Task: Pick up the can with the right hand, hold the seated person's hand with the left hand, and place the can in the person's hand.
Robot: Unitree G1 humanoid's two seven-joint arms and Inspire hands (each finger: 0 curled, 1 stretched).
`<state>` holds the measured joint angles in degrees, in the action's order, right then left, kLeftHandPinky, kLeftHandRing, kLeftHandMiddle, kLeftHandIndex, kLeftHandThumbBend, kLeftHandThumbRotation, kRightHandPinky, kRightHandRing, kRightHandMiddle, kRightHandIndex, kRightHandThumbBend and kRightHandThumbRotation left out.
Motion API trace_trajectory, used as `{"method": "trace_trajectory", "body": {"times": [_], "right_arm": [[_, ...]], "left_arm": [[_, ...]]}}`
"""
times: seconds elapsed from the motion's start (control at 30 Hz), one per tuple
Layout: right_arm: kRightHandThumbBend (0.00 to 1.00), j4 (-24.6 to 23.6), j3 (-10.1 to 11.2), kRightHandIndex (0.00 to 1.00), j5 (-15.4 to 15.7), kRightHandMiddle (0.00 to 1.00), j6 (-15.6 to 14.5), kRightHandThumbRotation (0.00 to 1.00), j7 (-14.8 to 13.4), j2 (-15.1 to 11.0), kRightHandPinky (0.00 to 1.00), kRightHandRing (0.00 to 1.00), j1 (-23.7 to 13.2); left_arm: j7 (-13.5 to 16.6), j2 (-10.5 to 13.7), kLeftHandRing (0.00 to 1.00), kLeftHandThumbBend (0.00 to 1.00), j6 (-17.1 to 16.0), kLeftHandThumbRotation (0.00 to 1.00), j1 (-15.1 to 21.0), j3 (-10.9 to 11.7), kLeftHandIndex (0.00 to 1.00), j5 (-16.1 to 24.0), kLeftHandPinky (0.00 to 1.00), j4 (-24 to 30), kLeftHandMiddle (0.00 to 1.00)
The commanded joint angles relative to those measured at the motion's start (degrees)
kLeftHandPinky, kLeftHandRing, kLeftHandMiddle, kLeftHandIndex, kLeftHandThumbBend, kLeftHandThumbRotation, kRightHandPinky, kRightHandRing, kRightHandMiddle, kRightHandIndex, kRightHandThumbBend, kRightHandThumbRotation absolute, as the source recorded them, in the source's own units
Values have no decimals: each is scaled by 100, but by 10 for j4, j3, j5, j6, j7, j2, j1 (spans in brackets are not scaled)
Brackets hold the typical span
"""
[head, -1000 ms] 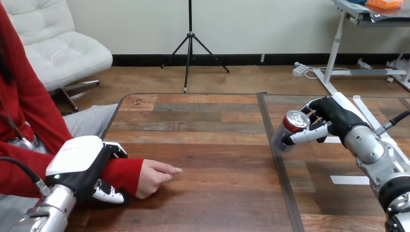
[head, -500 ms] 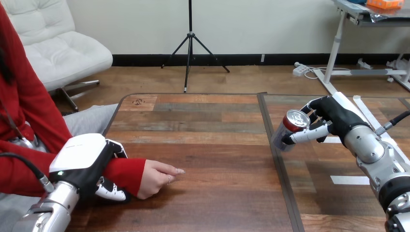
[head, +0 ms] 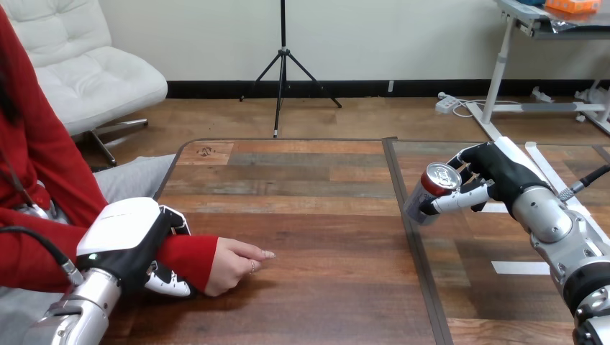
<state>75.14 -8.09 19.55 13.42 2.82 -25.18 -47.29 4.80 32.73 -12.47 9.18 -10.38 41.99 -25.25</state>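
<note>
Our right hand (head: 503, 172) curls its jointed fingers and thumb round the smooth silver can (head: 429, 192), a red-rimmed cylinder held tilted above the dark seam (head: 429, 287) in the tabletop. Our left hand (head: 126, 241) is wrapped round the person's wrist (head: 188, 259), over its red sleeve. The person's hand (head: 234, 264) rests loosely curled on the grained wooden table (head: 316, 215).

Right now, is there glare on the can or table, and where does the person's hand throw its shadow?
Head view: the can in the right hand glints on its top rim; the table shows a pale sheen at its right part, by the can; the person's hand throws a soft shadow on the table just beneath it.
</note>
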Motion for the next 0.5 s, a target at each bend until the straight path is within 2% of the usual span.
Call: {"method": "trace_trajectory", "body": {"times": [0.0, 0.47], "right_arm": [[77, -33, 11, 48, -11, 42, 16, 0, -10, -5, 30, 36, -48], [76, -36, 9, 48, -14, 42, 16, 0, -17, 4, 31, 36, -53]], "left_arm": [[17, -6, 33, 77, -12, 0, 34, 3, 39, -19, 28, 8, 38], [24, -8, 34, 77, -22, 0, 31, 14, 39, -42, 29, 35, 38]]}}
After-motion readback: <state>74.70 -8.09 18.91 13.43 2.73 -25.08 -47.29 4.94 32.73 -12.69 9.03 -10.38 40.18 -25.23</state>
